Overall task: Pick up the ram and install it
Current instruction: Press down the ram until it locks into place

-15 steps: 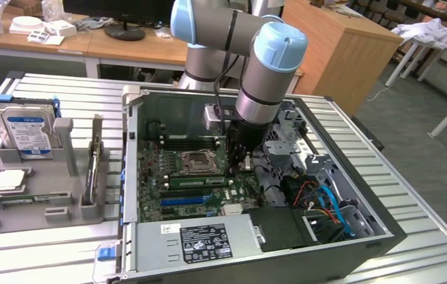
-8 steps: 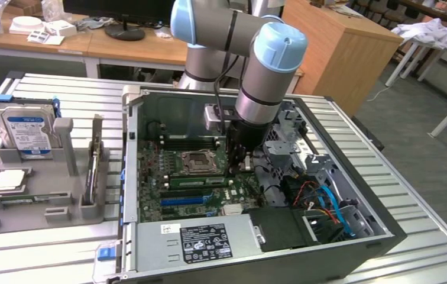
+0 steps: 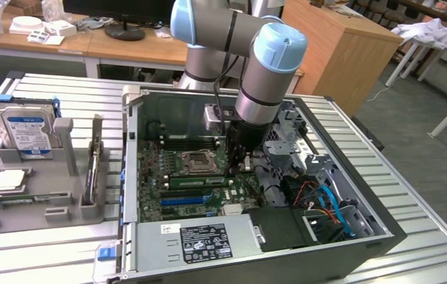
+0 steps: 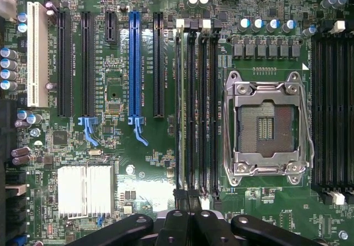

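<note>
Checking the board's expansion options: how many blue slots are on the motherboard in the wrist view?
1: the blue slot stands among the black expansion slots, between them and the memory slots. The hand may hide others.

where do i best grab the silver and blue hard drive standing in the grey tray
Grip the silver-and-blue hard drive by its upper half, coming from straight above. It stands upright in the grey tray, whose slot hides its lower edge, so only the top is free. Pinching across its two broad flat faces is probably best.
</note>
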